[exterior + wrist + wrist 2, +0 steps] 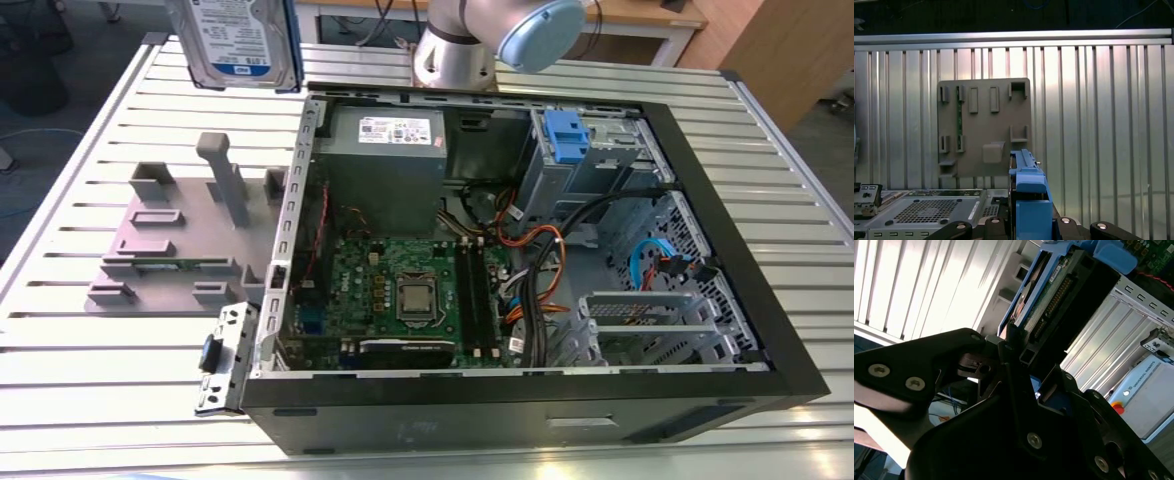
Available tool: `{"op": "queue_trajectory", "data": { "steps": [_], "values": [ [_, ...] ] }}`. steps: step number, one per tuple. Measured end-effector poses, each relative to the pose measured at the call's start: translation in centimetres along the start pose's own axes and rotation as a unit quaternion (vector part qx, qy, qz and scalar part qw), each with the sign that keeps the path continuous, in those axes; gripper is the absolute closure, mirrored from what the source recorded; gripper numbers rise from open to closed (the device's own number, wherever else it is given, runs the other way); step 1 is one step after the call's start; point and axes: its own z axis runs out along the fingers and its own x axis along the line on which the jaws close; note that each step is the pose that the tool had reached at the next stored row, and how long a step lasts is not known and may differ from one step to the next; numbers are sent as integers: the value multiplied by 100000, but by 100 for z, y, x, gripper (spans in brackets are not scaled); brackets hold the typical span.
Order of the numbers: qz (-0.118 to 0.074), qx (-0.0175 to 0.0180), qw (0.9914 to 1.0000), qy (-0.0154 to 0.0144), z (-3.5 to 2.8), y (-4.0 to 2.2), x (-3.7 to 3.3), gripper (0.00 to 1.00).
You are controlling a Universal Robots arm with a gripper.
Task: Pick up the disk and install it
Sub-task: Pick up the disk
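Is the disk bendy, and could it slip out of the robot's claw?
Probably not bendy: the disk looks like a flat metal slab and hangs straight in the air. It is likely heavy for its size. Its smooth faces might be slippery, but the gripper is shut on it, so it seems held for now.

There is one disk [240, 40] in its blue carrier, one gripper [1021, 352] and one robot arm [454, 55]. One slatted metal table [107, 400] carries one grey plastic stand [174, 235] and one open computer case [534, 410]. Inside the case sit one grey power supply box [384, 150], one blue-tabbed drive cage [567, 140] and one green motherboard [360, 270] with one processor socket [416, 296].
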Motion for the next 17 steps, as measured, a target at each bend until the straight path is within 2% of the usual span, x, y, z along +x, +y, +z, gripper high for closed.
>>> {"op": "queue_trajectory", "data": {
  "steps": [17],
  "values": [
    [0,6,100000,136,2,-60,-2,64]
  ]
}}
